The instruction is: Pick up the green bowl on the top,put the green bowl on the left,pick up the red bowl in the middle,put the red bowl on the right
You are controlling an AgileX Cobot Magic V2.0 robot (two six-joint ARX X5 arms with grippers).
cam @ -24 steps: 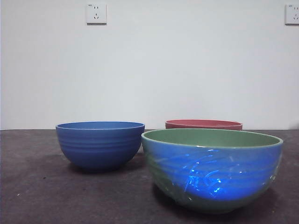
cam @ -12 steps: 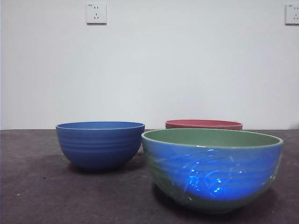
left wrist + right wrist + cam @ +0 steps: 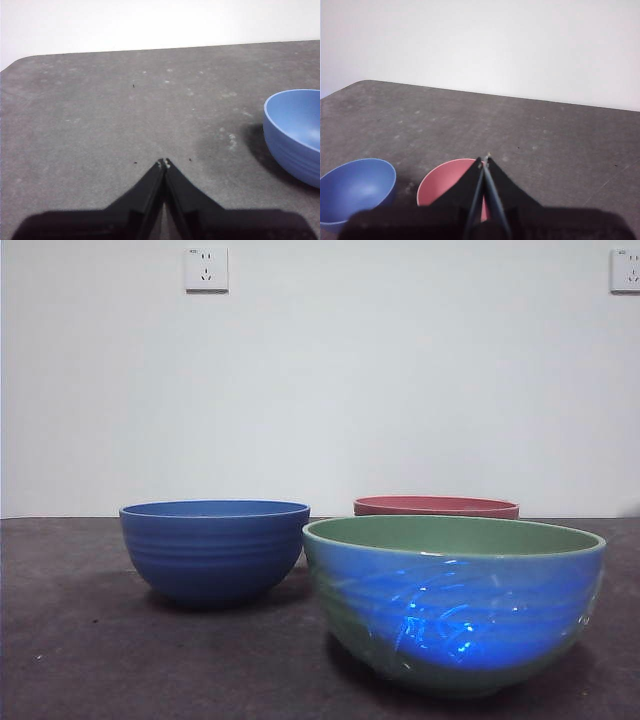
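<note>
Right gripper (image 3: 484,158) (closed) above red bowl (image 3: 445,182).

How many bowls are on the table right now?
3. The green bowl stands nearest the front camera, the blue bowl behind it to its left, and the red bowl farthest back, mostly hidden behind the green one. None are stacked.

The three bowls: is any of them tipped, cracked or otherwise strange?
Nothing stands out. The green bowl, the blue bowl and the red bowl all stand upright on the table; the green bowl's blue patches are only glare.
</note>
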